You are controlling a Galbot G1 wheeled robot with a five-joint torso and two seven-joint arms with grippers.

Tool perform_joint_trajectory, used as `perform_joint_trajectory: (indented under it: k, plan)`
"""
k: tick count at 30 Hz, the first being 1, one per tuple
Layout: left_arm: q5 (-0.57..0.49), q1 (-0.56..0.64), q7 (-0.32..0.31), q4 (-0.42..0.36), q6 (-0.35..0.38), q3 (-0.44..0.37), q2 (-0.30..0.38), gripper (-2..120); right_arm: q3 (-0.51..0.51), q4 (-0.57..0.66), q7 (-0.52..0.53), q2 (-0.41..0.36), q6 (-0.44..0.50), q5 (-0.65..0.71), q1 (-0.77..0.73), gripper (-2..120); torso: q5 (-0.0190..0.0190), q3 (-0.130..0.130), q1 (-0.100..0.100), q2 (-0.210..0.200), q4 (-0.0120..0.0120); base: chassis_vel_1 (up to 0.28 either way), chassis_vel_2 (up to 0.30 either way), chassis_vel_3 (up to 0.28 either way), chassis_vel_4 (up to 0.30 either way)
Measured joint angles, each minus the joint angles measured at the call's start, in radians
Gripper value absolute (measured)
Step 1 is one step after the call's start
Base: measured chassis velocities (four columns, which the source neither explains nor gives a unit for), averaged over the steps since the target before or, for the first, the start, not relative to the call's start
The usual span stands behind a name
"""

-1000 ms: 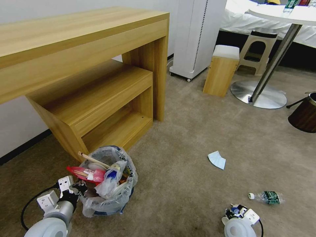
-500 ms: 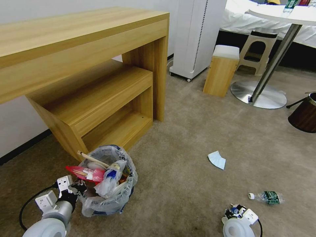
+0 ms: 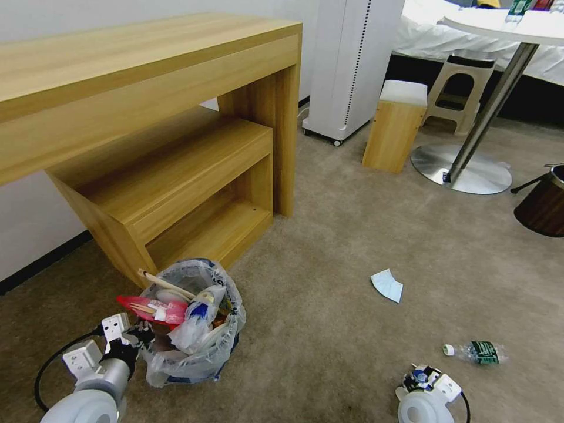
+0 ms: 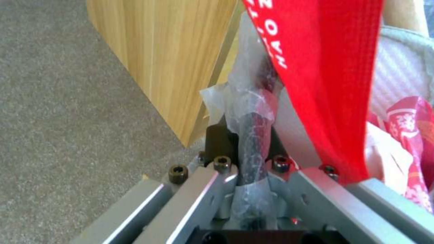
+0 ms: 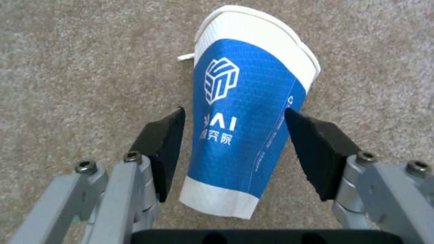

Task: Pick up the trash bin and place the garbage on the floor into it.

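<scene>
While the left gripper point(image 3: 141, 336) sits at about 8 o'clock of the head view, its fingers are clenched on the rim of the small round trash bin lined with a crinkled clear plastic bag with blue print point(image 3: 197, 352); the left wrist view shows the bag-wrapped rim point(image 4: 253, 135) pinched tight between the metal linkages. That bin stands on the beige carpet point(image 3: 329, 329) just in front of the low light-wood shelf unit point(image 3: 170, 182) under the wooden desk point(image 3: 135, 70), and it is heaped with litter — a red wrapper point(image 3: 153, 308), a wooden stick point(image 3: 167, 284) poking out toward 10 o'clock, and pale crumpled cups.

At roughly 5 o'clock of the head view, the right gripper point(image 3: 424, 376) is low over the carpet. Its black pads point(image 5: 162, 149) stand spread on either side of a blue-and-white paper cup point(image 5: 244, 112) lying on the floor, a gap showing on both sides — released, not yet squeezing it.

Beyond it, at about 4 o'clock, a clear plastic bottle with a green label point(image 3: 477, 351) lies on its side, and a pale blue folded paper point(image 3: 388, 285) rests well apart from the bin, toward the middle of the floor. A brown wood-grain bin point(image 3: 543, 202) stands at 3 o'clock.
</scene>
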Motion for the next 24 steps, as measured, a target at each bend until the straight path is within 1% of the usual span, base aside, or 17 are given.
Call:
perform_joint_trajectory:
  k: [8,11,12,13,15,16,22,24]
  plan:
    - [-0.001,0.002,0.000,0.000,-0.001,-0.002,0.003,0,-0.002,-0.013,0.005,0.005,0.001,-0.005,0.003,54,0.0000,0.000,0.000,0.000,0.0000,0.000,0.000,0.000,0.000]
    - [-0.002,0.000,-0.001,0.000,-0.001,0.000,0.003,0,-0.002,-0.021,0.011,0.006,0.001,-0.008,0.002,39,0.0000,0.000,0.000,0.000,0.0000,0.000,0.000,0.000,0.000]
    - [-0.002,0.000,-0.001,0.000,-0.001,0.000,0.003,0,-0.002,-0.021,0.011,0.006,0.001,-0.008,0.002,39,0.0000,0.000,0.000,0.000,0.0000,0.000,0.000,0.000,0.000]
    - [-0.002,0.000,-0.001,0.000,-0.001,0.002,0.004,0,-0.002,-0.026,0.012,0.005,0.001,-0.011,0.003,36,0.0000,0.000,0.000,0.000,0.0001,0.000,0.000,0.000,0.000]
    - [-0.003,0.000,-0.001,-0.001,-0.001,0.002,0.005,0,-0.002,-0.030,0.012,0.005,0.001,-0.013,0.003,35,0.0000,0.000,0.000,0.000,0.0001,0.000,0.000,0.000,0.000]
    - [-0.003,0.001,-0.001,-0.001,-0.001,0.002,0.005,0,-0.002,-0.033,0.012,0.006,0.001,-0.016,0.004,32,0.0000,0.000,0.000,0.000,0.0001,0.000,0.000,0.000,0.000]
    - [-0.003,0.001,-0.001,-0.001,-0.001,0.003,0.004,0,-0.005,-0.041,0.015,0.010,0.001,-0.024,0.007,29,-0.0001,0.000,0.000,0.000,0.0002,0.000,0.000,0.000,0.000]
    - [-0.003,0.001,-0.002,-0.001,-0.001,0.003,0.005,0,-0.006,-0.045,0.016,0.011,0.001,-0.030,0.008,24,-0.0001,0.000,0.000,0.000,0.0002,0.000,0.000,0.000,0.000]
